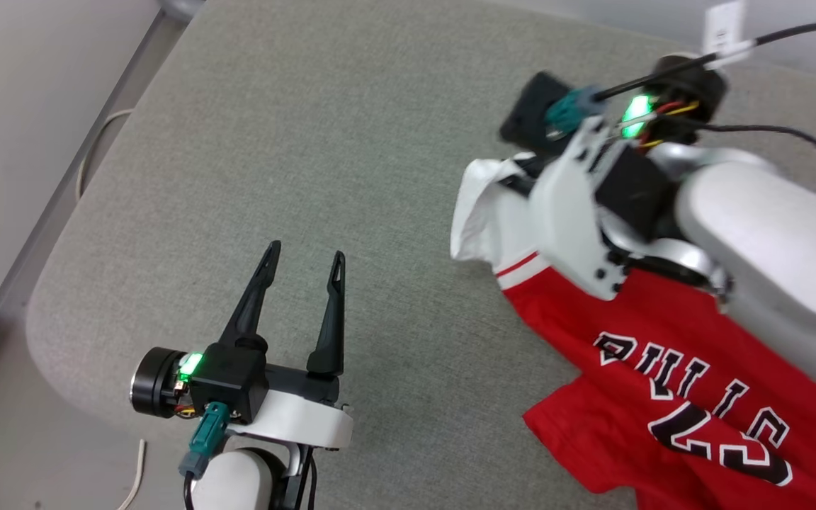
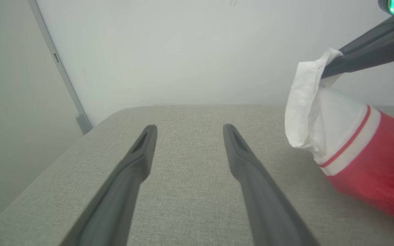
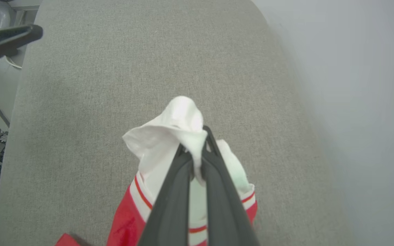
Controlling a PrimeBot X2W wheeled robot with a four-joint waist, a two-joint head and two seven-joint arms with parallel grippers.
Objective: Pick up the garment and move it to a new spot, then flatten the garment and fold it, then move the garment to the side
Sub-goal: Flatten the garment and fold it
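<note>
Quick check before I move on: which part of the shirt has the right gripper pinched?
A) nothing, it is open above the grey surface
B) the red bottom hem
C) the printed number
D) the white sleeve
D: in the right wrist view the right gripper is shut on the bunched white sleeve of the garment, with the striped trim just below the fingertips.

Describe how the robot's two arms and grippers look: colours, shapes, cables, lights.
The left gripper and right gripper each have two long, dark, tapering fingers on a black block with a white bracket. Each wrist carries a green light, a teal connector and black cable. The right forearm is a smooth pale shell.
</note>
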